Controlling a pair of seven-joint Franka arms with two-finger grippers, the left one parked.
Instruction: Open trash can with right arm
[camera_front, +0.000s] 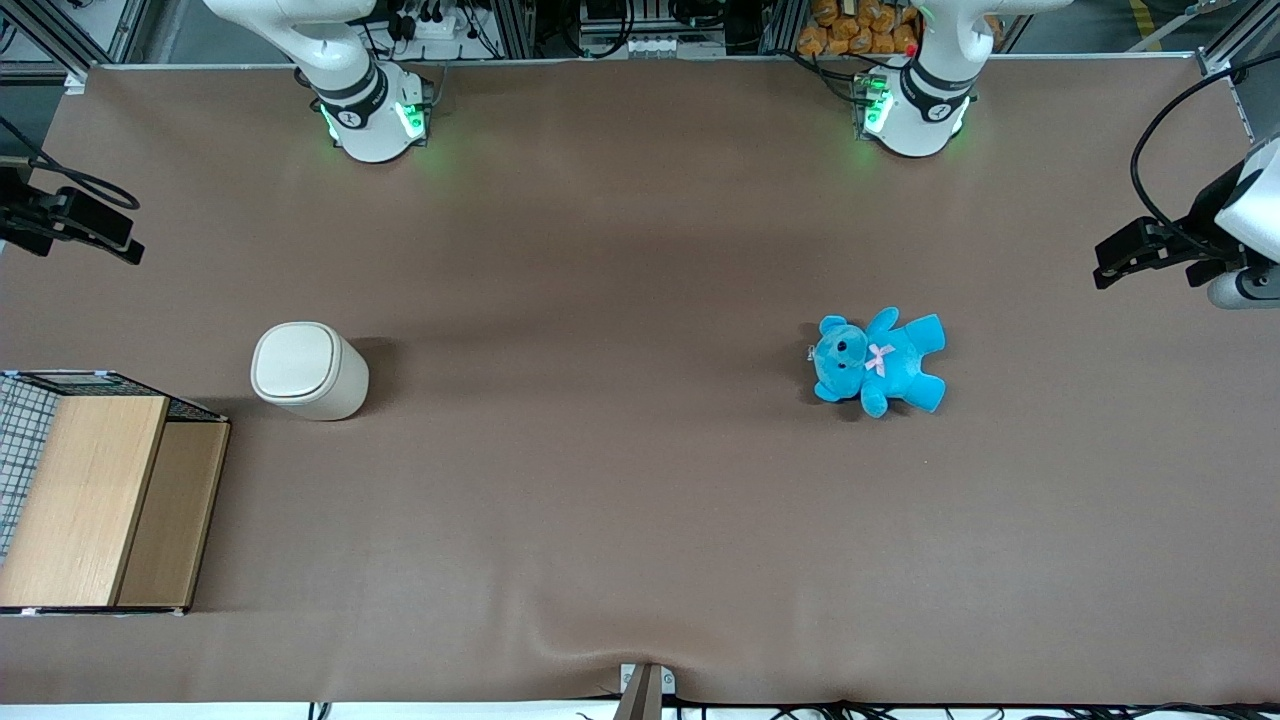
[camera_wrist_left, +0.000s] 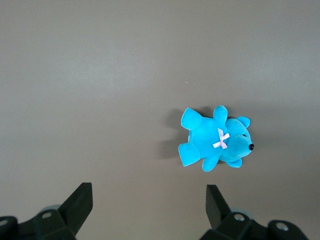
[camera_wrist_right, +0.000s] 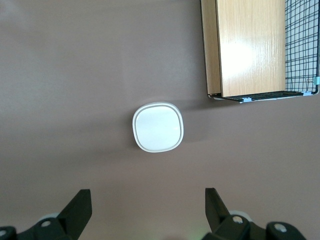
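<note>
The trash can (camera_front: 308, 370) is a small cream-white rounded bin that stands upright on the brown table, toward the working arm's end. Its rounded-square lid (camera_front: 293, 360) is down. It also shows from above in the right wrist view (camera_wrist_right: 158, 127), with the lid flat and shut. My right gripper (camera_front: 100, 235) hangs high over the table's edge, farther from the front camera than the trash can and apart from it. In the right wrist view the gripper (camera_wrist_right: 147, 200) is open wide and empty, with bare table between its black fingers (camera_wrist_right: 80, 205).
A wooden box (camera_front: 90, 490) with a wire-mesh side stands beside the trash can, nearer to the front camera; it also shows in the right wrist view (camera_wrist_right: 250, 47). A blue plush bear (camera_front: 878, 362) lies toward the parked arm's end of the table.
</note>
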